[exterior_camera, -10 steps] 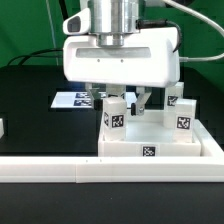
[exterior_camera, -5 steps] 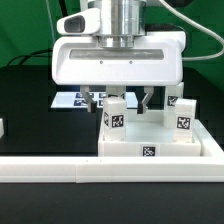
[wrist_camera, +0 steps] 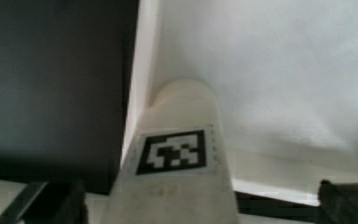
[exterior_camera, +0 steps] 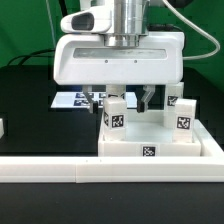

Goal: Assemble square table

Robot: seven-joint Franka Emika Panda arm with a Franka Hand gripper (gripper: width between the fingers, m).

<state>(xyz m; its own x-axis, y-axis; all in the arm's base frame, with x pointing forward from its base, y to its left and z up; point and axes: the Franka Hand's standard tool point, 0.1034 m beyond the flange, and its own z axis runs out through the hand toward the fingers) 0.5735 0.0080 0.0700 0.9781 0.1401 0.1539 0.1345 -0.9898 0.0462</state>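
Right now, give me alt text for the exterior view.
A white robot gripper hangs with jaws open over a tagged white leg standing on the square table. More legs stand behind, with a white rail in front.

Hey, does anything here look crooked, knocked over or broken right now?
Nothing stands out. The legs stand upright on the square table, and the open gripper hangs over one, not gripping it.
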